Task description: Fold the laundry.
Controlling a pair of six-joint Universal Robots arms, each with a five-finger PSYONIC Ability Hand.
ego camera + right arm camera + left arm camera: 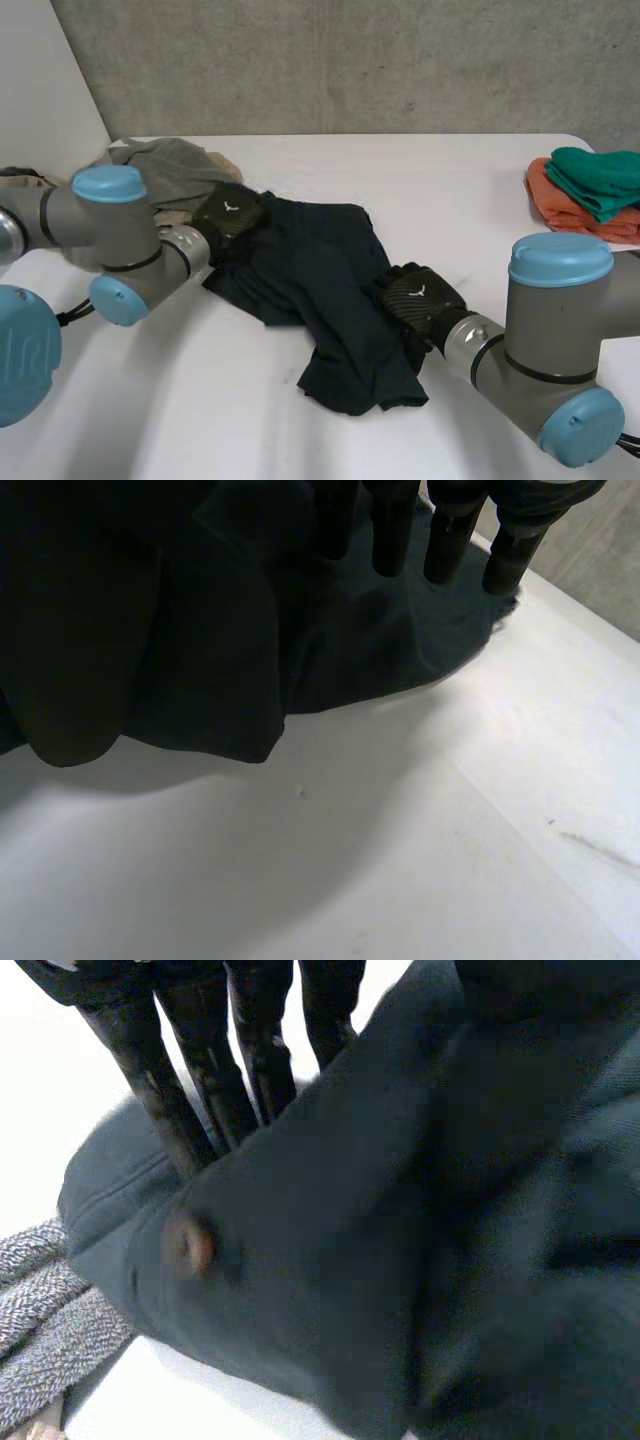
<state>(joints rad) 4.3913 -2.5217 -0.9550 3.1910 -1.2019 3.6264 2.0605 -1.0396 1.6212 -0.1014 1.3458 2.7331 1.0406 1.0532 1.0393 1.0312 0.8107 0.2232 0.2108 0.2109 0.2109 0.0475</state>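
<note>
Dark garment (320, 270) crumpled at tabletop (450, 190) ctr. Left robot hand (228, 213) at its 10 o'clock corner, clamped on cloth: fingers (150, 1080) straight, tips tucked behind a fold near the button (188, 1245). Right robot hand (420, 296) at garment's 3 o'clock edge, open, fingers (392, 530) resting on cloth, hem just off the tabletop. Grey clothes pile (170, 165) at 10 o'clock, touching garment by left robot hand. Orange cloth (565, 212) w/ green cloth (600, 178) on top at 2 o'clock, well apart.
</note>
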